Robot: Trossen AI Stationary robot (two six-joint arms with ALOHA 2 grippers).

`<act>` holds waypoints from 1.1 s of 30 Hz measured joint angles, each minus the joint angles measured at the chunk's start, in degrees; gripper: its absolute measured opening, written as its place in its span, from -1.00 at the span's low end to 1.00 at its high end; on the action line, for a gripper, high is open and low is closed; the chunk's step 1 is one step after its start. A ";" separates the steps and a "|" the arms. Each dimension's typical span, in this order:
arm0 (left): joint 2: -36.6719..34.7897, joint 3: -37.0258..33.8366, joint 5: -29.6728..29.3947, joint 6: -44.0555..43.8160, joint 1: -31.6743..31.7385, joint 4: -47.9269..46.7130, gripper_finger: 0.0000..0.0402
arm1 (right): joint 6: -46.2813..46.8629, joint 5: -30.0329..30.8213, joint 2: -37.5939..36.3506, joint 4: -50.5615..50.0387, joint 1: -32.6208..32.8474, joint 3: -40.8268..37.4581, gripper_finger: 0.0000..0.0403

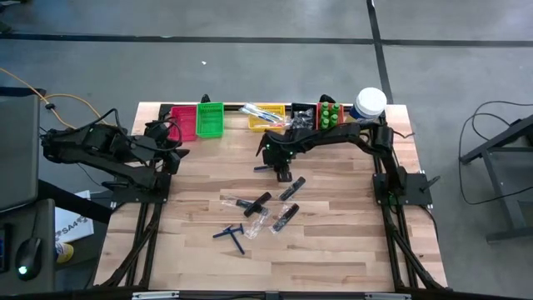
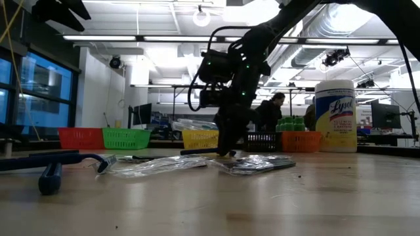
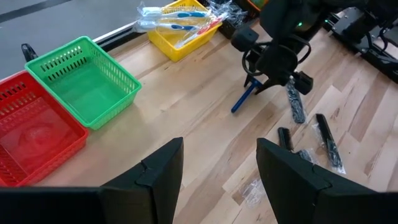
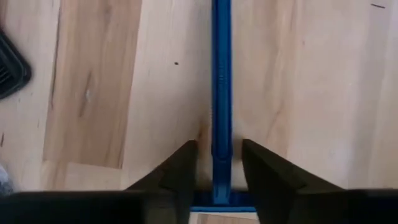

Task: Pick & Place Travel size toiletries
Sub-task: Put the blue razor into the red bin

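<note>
A blue razor (image 4: pixel 221 93) lies flat on the wooden table near its middle; its head end is under my right gripper (image 4: pixel 219 152). That gripper points down from above, one finger on each side of the razor's handle and a thin gap showing on both sides. It is open. More travel size toiletries lie toward the near edge: two more blue razors (image 1: pixel 231 234), slim black tubes (image 1: pixel 287 217) and clear-wrapped black combs. At the table's left my left gripper (image 3: pixel 217 168) hangs open and holds nothing.
A row of small bins lines the far edge: red (image 1: pixel 183 122), green (image 1: pixel 210 119), yellow (image 1: pixel 265 117) with wrapped toothbrushes, black (image 1: pixel 301 115), and orange (image 1: pixel 329 115) with green bottles. A large white jar (image 1: pixel 369 102) stands at the far right corner.
</note>
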 joint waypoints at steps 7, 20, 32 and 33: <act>0.01 0.00 0.00 -0.49 -0.01 0.00 -0.03 | 1.87 -0.13 0.00 -0.12 0.00 -0.10 -0.84; 2.94 0.00 1.07 1.57 0.00 2.50 -0.03 | 10.05 -3.26 -4.46 -4.69 0.28 -0.62 -0.87; 15.10 0.04 -3.45 15.77 0.05 9.04 -0.03 | 18.12 -6.49 -18.86 -4.74 0.81 -0.01 -0.87; 15.46 0.08 -3.40 18.20 0.09 10.63 -0.03 | 18.28 -6.67 -20.15 -3.53 1.05 -0.01 -0.87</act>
